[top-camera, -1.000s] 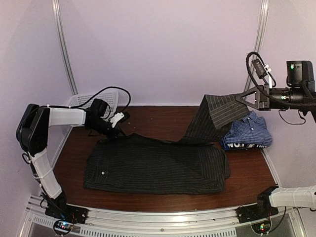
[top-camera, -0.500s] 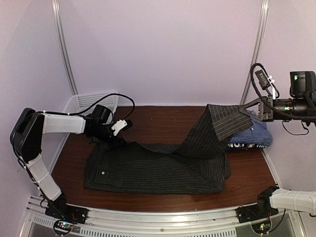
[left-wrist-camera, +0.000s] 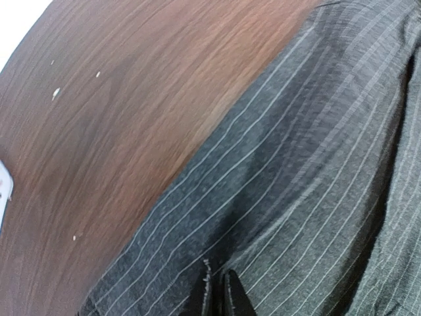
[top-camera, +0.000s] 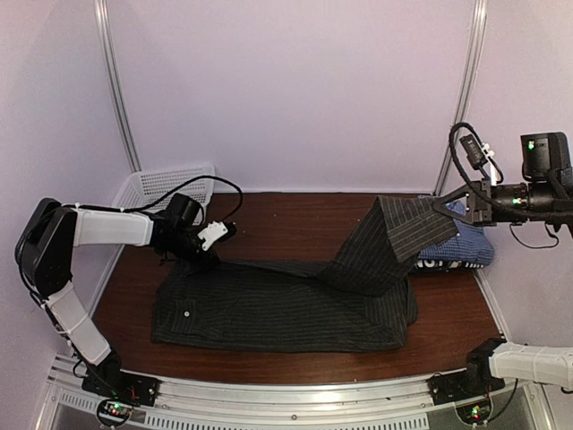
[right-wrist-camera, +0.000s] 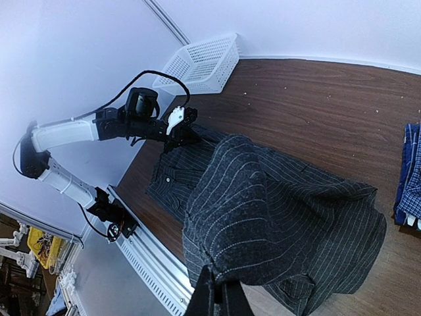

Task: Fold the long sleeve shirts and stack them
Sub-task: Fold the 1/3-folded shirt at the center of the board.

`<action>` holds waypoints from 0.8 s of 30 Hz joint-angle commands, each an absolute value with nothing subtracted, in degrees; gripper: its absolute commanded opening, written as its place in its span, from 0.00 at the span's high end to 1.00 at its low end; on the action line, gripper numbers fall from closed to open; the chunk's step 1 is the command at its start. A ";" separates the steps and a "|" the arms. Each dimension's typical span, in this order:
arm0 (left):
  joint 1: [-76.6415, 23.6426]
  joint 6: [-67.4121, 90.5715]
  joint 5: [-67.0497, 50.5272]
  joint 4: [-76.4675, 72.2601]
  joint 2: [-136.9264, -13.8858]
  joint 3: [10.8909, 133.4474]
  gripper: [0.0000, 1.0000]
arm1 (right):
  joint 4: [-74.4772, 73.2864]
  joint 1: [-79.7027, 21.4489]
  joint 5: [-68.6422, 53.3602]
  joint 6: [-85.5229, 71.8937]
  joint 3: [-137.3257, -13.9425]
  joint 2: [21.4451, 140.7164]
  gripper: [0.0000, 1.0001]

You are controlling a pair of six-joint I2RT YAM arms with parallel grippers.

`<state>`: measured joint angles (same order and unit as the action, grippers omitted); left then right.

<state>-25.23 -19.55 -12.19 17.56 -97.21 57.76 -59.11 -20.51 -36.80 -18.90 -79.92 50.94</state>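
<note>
L claw (top-camera: 218, 235) pinching shut on far-left edge of black pinstriped shirt (top-camera: 269, 305), low at counter (top-camera: 286, 215). Shirt lying mid-counter, its right part hanging lifted. Cloth looking soft, light, limp, sagging wherever unsupported; best taking it at hems or corners. R claw (top-camera: 445, 204) closing tight on raised corner. Drape partly hiding folded blue checked shirt (top-camera: 461, 237); collar not showing.

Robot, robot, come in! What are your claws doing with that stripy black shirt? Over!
Left gripper shut on black shirt, far edge. Right gripper shut on its right side, lifted. Blue checked shirt close by on right.
</note>
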 commanded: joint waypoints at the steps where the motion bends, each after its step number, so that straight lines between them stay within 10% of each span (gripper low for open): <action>1: -25.78 -20.03 -4.79 16.55 -96.55 56.65 0.88 | -59.65 -20.21 -34.85 -19.51 -80.51 51.21 1.00; 24: -28.56 -24.06 -16.90 18.45 -90.35 55.13 0.67 | -63.37 -20.22 -31.18 -17.42 -83.51 53.89 1.00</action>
